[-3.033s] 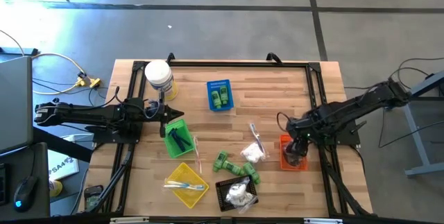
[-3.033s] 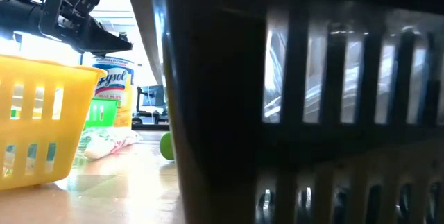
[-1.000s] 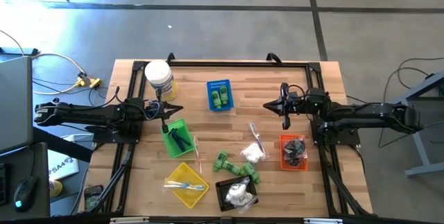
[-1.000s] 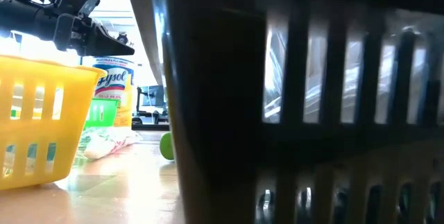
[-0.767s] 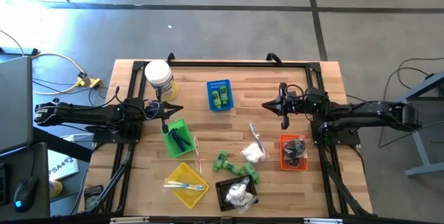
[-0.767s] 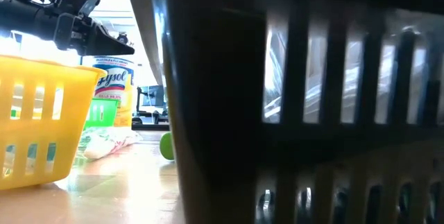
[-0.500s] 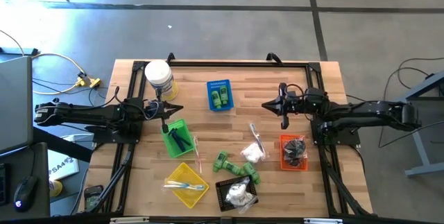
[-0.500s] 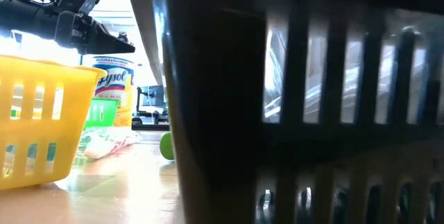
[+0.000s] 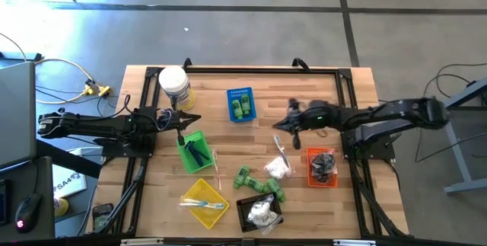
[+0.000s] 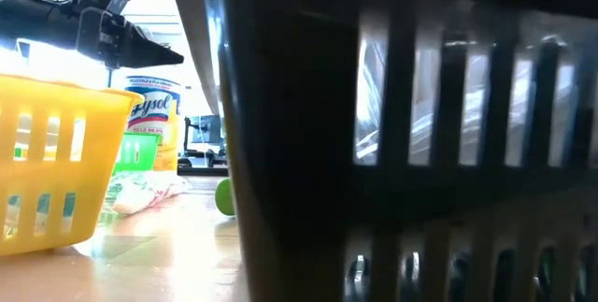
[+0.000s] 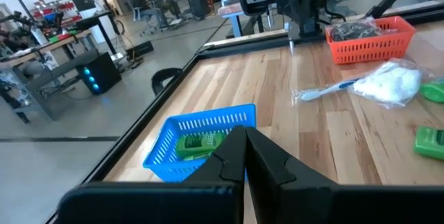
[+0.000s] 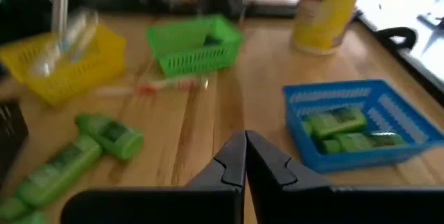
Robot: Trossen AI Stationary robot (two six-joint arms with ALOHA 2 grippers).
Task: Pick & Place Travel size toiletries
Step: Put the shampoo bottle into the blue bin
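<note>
Fingers pressed together and empty, the right gripper (image 9: 278, 126) hangs at 12 o'clock of a thin toothbrush (image 9: 282, 153) lying 12-to-6 from above, while its wrist view shows green tubes (image 12: 345, 132) lengthwise inside the blue basket (image 12: 361, 128); the left gripper (image 9: 196, 119) waits, likewise closed, just beyond the green basket (image 9: 193, 151).

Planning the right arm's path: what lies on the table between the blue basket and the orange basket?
High view: between blue basket and orange basket lies a wrapped toothbrush; the shut right gripper hangs above.
</note>
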